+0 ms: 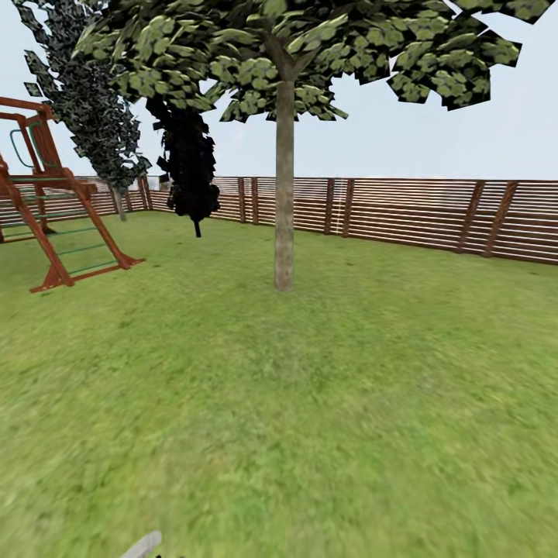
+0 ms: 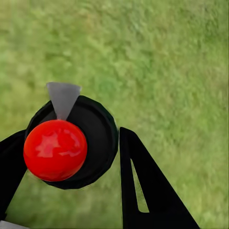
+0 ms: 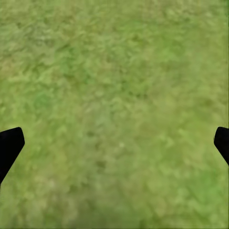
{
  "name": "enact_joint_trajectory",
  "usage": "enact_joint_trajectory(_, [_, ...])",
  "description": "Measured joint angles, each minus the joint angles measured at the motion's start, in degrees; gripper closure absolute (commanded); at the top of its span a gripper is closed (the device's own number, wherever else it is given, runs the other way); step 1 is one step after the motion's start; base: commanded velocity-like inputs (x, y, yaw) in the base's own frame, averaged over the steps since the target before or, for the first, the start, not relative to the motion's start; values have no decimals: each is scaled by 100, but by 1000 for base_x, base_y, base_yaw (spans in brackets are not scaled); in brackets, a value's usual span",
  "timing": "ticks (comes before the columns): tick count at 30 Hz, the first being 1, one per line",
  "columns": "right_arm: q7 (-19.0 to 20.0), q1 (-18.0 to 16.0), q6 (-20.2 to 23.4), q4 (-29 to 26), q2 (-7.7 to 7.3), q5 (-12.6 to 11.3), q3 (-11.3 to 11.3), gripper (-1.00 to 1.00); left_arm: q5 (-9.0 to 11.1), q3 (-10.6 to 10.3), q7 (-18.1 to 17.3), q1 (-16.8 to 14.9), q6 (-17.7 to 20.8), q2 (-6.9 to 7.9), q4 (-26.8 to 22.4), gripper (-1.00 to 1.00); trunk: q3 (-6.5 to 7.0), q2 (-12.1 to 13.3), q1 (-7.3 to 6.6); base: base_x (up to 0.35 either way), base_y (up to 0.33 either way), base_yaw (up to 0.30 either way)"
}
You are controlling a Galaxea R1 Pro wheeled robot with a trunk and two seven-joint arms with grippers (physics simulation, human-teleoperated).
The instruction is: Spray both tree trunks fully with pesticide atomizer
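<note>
The lawn [image 1: 310, 403] fills most of the head view, closed off at the back by a slatted wooden fence [image 1: 434, 213]. A tall tree [image 1: 284, 46] stands on the grass in front of that fence, its bare grey-brown trunk [image 1: 284, 186] straight and upright. Beside the trunk, toward the fence, hangs a near-black thin-stemmed tree [image 1: 188, 167]; farther out on that same side is a red climbing frame [image 1: 54, 225].

In the left wrist view, the left gripper [image 2: 67, 157] is closed around the sprayer [image 2: 78, 140], a black round body with a red ball [image 2: 55, 150] on it and a grey nozzle [image 2: 63, 98], held well short of the trunk. Its nozzle tip shows at the head view's lower edge.

The right gripper [image 3: 114, 145] is spread wide over grass, holding nothing.
</note>
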Motion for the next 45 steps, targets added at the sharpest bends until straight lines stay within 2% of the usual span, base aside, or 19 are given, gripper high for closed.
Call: enact_joint_trajectory(45, [-8, 1, 7, 0, 0, 0, -2, -100, 0, 0, 0, 0, 0, 0, 0, 100, 0, 0, 0, 321, 0, 0])
